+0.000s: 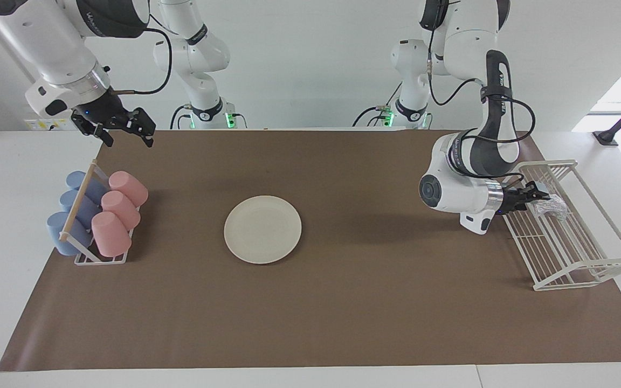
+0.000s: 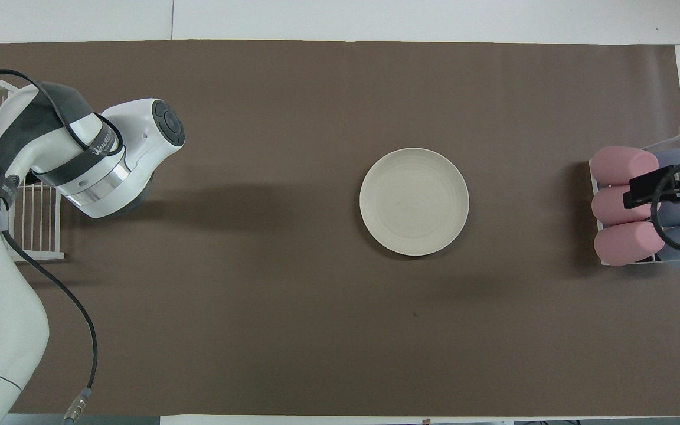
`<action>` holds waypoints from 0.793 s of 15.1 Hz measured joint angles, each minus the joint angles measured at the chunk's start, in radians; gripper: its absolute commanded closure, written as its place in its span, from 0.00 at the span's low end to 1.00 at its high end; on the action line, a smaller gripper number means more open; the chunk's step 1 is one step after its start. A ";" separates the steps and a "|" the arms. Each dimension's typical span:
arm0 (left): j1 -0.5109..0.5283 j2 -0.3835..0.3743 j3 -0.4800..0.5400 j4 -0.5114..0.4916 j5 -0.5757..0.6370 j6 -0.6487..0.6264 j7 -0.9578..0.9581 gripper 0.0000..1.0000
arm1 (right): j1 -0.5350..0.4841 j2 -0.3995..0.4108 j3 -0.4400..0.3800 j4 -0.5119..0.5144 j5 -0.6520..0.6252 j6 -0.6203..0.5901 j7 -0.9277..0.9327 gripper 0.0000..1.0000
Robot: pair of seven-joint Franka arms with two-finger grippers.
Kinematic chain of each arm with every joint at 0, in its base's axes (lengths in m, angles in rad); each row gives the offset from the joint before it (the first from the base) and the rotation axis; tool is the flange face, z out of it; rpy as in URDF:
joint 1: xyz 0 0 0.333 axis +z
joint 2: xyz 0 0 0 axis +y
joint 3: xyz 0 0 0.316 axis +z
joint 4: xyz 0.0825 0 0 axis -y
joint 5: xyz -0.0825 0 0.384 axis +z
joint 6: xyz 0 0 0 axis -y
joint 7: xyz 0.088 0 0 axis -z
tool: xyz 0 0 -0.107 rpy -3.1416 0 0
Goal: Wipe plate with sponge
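While sponge (image 1: 552, 205) lies in rack (image 1: 585, 253), my left tool (image 1: 536, 194) is at it; apart or clamped, I cannot tell. Right tool (image 1: 129, 139) waits apart over cups (image 1: 111, 210). Next: carry sponge to plate (image 1: 262, 229), mid-tabletop.

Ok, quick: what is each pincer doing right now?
Left pincer: fingers spread, at the shiny silvery-grey wrinkly sponge in the white wire rack.
Right pincer: open, empty, waiting.

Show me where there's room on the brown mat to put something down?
Bare brown mat lies between the plate and the wire rack, and along the edge farthest from the robots. It's crowded at the cup rack, under the right gripper.
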 measured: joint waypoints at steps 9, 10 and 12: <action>0.085 -0.087 0.004 0.109 -0.403 0.054 0.136 0.00 | 0.000 0.000 0.000 0.000 0.000 0.000 0.000 0.00; 0.102 -0.123 0.006 0.129 -0.488 0.053 0.167 0.00 | 0.000 0.000 0.000 0.000 0.000 0.000 0.000 0.00; 0.120 -0.195 0.011 0.147 -0.649 0.052 0.191 0.00 | 0.000 0.000 0.000 0.000 0.000 0.000 0.000 0.00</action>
